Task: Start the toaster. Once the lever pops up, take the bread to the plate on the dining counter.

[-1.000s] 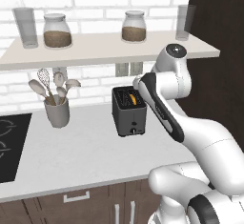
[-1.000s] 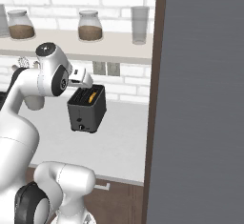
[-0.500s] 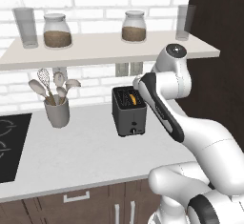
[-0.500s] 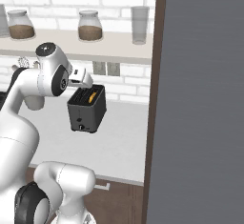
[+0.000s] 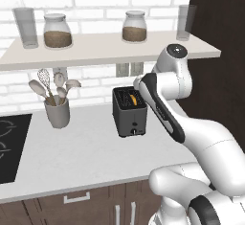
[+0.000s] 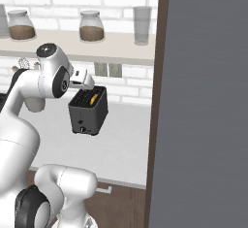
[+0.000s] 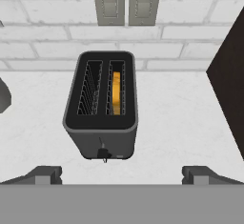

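We saw a pale counter [image 5: 86, 147] under a brick wall [image 7: 190, 27]. The toaster [image 7: 102, 106] stood there, the bread [image 7: 116, 92] sunk in one slot. Our gripper [image 7: 122, 174] hung spread wide, empty.

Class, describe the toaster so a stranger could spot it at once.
Find the white kitchen counter below the wall shelf. Right of the pale utensil crock stands the toaster: the only dark grey box, with bread in one slot.

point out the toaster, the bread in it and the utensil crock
toaster [image 7: 101, 144]: hand view, front panel.
bread [image 7: 116, 93]: hand view, orange crust edge in the right-hand slot.
utensil crock [image 5: 57, 114]: left base view, pale side wall.
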### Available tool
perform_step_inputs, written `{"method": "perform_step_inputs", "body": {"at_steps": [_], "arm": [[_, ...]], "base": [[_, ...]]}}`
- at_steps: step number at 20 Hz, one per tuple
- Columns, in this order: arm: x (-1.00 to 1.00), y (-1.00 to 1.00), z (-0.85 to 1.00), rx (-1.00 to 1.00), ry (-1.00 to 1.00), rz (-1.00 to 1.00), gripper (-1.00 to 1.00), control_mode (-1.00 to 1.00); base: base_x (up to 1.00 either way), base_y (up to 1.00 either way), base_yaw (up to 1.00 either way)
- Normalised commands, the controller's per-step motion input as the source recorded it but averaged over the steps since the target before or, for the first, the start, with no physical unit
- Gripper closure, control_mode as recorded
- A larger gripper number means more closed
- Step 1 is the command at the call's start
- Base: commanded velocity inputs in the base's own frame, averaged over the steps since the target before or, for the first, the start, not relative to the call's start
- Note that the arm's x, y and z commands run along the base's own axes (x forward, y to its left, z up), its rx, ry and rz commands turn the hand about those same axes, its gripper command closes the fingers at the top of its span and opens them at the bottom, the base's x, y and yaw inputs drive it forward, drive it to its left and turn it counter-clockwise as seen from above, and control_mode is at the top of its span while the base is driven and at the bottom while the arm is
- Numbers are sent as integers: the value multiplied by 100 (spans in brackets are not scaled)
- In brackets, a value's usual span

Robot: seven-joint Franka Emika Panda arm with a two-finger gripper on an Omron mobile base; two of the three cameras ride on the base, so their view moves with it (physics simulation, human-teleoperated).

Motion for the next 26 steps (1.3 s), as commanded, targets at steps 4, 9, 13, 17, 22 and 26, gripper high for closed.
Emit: {"method": "perform_step_inputs", "body": {"at_steps": [4,9,13,17,22,26], "arm": [[0,0,0,0,0,0,-100,-100],[0,0,0,0,0,0,-100,-100],[0,0,0,0,0,0,-100,-100],[0,0,0,0,0,0,-100,-100],[0,0,0,0,0,0,-100,-100],[0,0,0,0,0,0,-100,-100]], "base": [[0,0,0],[0,0,0],[0,0,0],[0,0,0],[0,0,0],[0,0,0]]}}
